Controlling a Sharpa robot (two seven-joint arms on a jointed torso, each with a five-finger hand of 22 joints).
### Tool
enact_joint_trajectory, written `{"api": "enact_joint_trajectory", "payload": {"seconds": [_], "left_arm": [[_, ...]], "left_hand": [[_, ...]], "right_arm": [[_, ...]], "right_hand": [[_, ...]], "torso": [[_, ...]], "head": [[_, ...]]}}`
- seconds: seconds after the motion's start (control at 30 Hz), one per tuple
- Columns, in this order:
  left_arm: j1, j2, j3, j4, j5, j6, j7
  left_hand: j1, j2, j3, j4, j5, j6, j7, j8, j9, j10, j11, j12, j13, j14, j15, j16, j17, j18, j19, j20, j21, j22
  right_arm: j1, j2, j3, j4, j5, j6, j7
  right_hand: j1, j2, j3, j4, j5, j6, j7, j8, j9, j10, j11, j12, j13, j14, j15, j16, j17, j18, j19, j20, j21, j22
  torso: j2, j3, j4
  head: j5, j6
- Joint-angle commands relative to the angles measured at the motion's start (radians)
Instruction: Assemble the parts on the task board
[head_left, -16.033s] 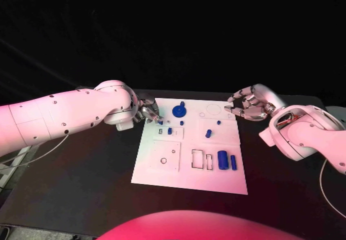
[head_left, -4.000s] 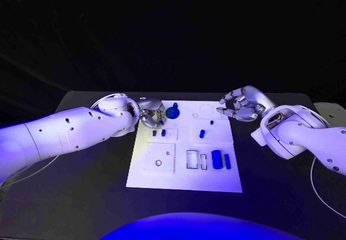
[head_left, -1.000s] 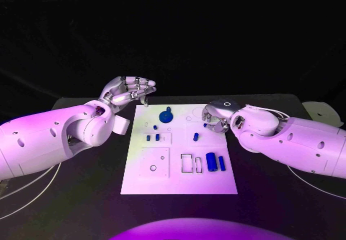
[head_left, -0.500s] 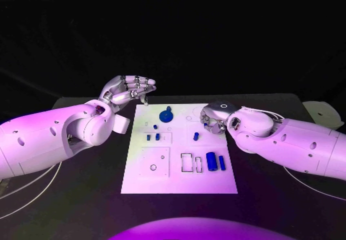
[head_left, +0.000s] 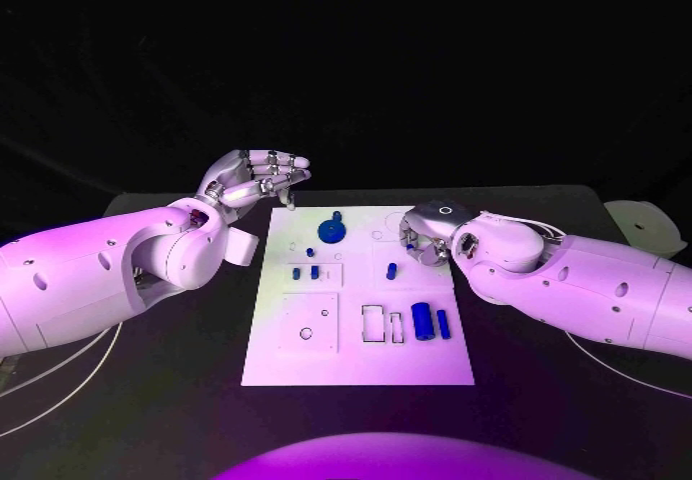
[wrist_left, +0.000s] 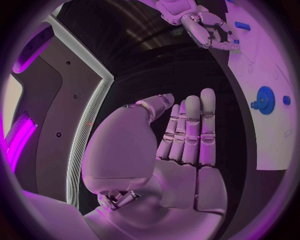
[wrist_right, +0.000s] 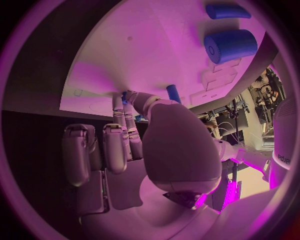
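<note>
Two bulky, smooth white arm shells dotted with small dark screw holes; each ends in a silver, segmented robot hand, left (head_left: 257, 177) and right (head_left: 423, 238). Thin pale cables trail below.

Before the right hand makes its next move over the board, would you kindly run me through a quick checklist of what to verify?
1. Left hand off the task board, beyond its far left corner: ok.
2. Left hand holding nothing, fingers straight in its wrist view: ok.
3. Right hand over the board's far right part: ok.
4. Right hand holding a part: cannot tell; a small blue piece sits by its fingertips.
5. Blue gear clear of the right hand: ok.
6. Large blue cylinder lying undisturbed near the board's right edge: ok.
</note>
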Motion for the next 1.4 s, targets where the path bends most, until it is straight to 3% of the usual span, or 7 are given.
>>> {"api": "enact_joint_trajectory", "payload": {"seconds": [0.03, 0.23, 0.63, 1.0, 1.17, 1.4], "left_arm": [[0.001, 0.001, 0.001, 0.000, 0.007, 0.006, -0.005], [0.001, 0.002, 0.001, 0.000, 0.006, 0.005, -0.011], [0.001, 0.004, 0.001, -0.004, 0.005, 0.005, -0.018], [0.001, 0.005, 0.001, -0.006, 0.005, 0.007, -0.023], [0.001, 0.005, 0.001, -0.007, 0.005, 0.007, -0.024], [0.001, 0.004, 0.001, -0.009, 0.005, 0.008, -0.027]], "left_hand": [[0.005, 0.008, -0.005, -0.005, 0.004, -0.006, 0.006, -0.005, -0.002, -0.010, -0.001, 0.006, -0.002, -0.003, 0.005, -0.003, -0.002, 0.007, 0.002, 0.006, -0.004, -0.002], [0.009, 0.008, -0.007, -0.010, 0.004, -0.012, 0.008, -0.009, -0.004, -0.018, 0.002, 0.007, -0.003, -0.005, 0.006, -0.004, -0.005, 0.007, 0.002, 0.007, -0.005, -0.002], [0.011, 0.008, -0.010, -0.016, 0.005, -0.022, 0.013, -0.015, -0.007, -0.031, 0.007, 0.008, -0.005, -0.010, 0.010, -0.005, -0.009, 0.007, 0.001, 0.009, -0.006, -0.003], [0.010, 0.008, -0.013, -0.018, 0.005, -0.028, 0.016, -0.018, -0.009, -0.040, 0.009, 0.009, -0.006, -0.014, 0.012, -0.005, -0.012, 0.006, -0.001, 0.011, -0.008, -0.004], [0.009, 0.008, -0.014, -0.018, 0.005, -0.030, 0.016, -0.019, -0.009, -0.043, 0.010, 0.010, -0.007, -0.015, 0.013, -0.005, -0.012, 0.006, -0.002, 0.012, -0.008, -0.004], [0.009, 0.008, -0.015, -0.019, 0.005, -0.031, 0.017, -0.020, -0.010, -0.045, 0.011, 0.010, -0.007, -0.016, 0.013, -0.005, -0.013, 0.006, -0.002, 0.012, -0.008, -0.004]], "right_arm": [[-0.012, -0.003, -0.007, -0.002, -0.029, 0.045, -0.018], [-0.015, -0.011, -0.007, 0.008, -0.037, -0.003, -0.020], [-0.018, -0.032, -0.005, 0.034, -0.035, -0.120, 0.000], [-0.017, -0.057, 0.004, 0.062, -0.032, -0.171, 0.006], [-0.014, -0.083, 0.010, 0.108, -0.023, -0.178, 0.003], [-0.009, -0.128, 0.017, 0.245, -0.001, -0.189, -0.002]], "right_hand": [[0.011, 0.023, 0.006, -0.016, 0.002, 0.010, 0.000, 0.006, 0.006, 0.034, -0.022, 0.001, 0.005, 0.063, -0.007, 0.002, 0.068, -0.010, 0.071, -0.007, 0.008, 0.217], [0.012, 0.035, 0.020, -0.032, 0.004, 0.012, 0.001, 0.008, 0.011, 0.044, -0.023, -0.004, 0.008, 0.060, -0.009, -0.004, 0.058, -0.011, 0.072, -0.009, 0.012, 0.219], [0.007, 0.032, 0.023, -0.037, 0.006, 0.013, 0.002, 0.009, 0.012, 0.044, -0.022, -0.008, 0.008, 0.059, -0.008, -0.007, 0.054, -0.010, 0.070, -0.009, 0.007, 0.217], [0.005, 0.031, 0.023, -0.039, 0.006, 0.013, 0.001, 0.009, 0.013, 0.045, -0.022, -0.009, 0.008, 0.060, -0.008, -0.005, 0.057, -0.010, 0.072, -0.009, 0.011, 0.218], [0.004, 0.030, 0.023, -0.040, 0.005, 0.014, 0.001, 0.009, 0.014, 0.046, -0.022, -0.010, 0.008, 0.060, -0.008, -0.005, 0.058, -0.011, 0.072, -0.009, 0.012, 0.219], [0.004, 0.030, 0.023, -0.040, 0.005, 0.014, 0.001, 0.009, 0.014, 0.046, -0.022, -0.010, 0.008, 0.060, -0.008, -0.005, 0.058, -0.011, 0.072, -0.009, 0.012, 0.219]], "torso": [[0.000, 0.0002, 0.0002], [0.000, 0.0006, -0.0002], [0.000, -0.0001, 0.0000], [-0.001, -0.0008, -0.0008], [-0.001, -0.0010, -0.0008], [-0.001, 0.0002, -0.0040]], "head": [[-0.001, -0.001], [-0.001, -0.001], [0.001, 0.001], [0.003, 0.003], [0.004, 0.003], [0.023, 0.002]]}}
